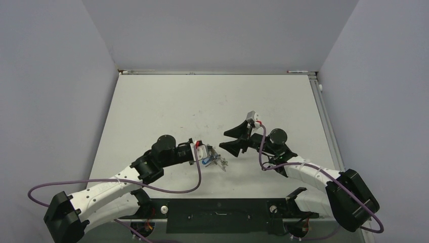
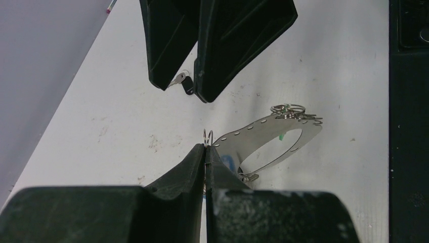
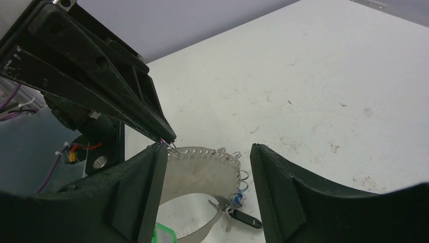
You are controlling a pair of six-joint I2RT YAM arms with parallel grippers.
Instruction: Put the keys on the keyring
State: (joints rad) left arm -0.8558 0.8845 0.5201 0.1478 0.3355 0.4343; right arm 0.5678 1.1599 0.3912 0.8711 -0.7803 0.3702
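While the left pincer (image 2: 206, 148) is clenched on one end of the keyring (image 3: 200, 169), a flat hole-punched metal band curled into a loop, the right pincer (image 3: 207, 152) stands released, with the band just ahead of its parted jaws. Small split rings (image 3: 242, 175) line the band and a blue key head (image 3: 237, 198) sits close under it. The black key (image 3: 246, 218) lies below the right jaws, seemingly loose, so threading looks unfinished. Both arms reach inward well above the table, tips nearly meeting.
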